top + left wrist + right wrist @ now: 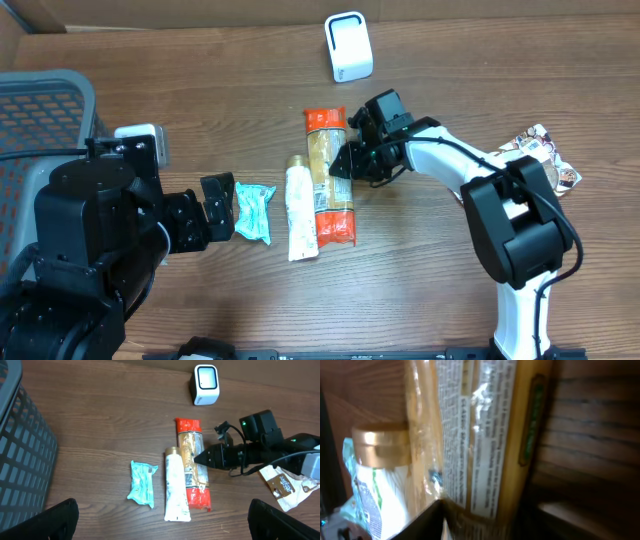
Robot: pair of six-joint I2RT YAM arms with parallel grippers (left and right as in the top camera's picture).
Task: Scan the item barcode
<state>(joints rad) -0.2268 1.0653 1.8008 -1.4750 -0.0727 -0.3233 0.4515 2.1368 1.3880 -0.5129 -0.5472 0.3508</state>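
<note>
A long packet of noodles [330,175] with orange-red ends lies on the wooden table, also seen in the left wrist view [192,467]. My right gripper [345,162] reaches it from the right and its jaws pinch the packet's clear middle. In the right wrist view the printed label [485,435] fills the space between the dark fingers [422,522] of the right gripper [487,510]. My left gripper [218,205] stands wide open at the left, short of the items, nothing between its fingers [60,520]. The white scanner [348,46] stands at the back.
A white tube with a gold cap [300,210] lies right beside the packet on its left. A teal sachet [253,212] lies further left. A grey mesh basket [40,120] stands at the far left. A printed snack bag [545,155] lies at the right.
</note>
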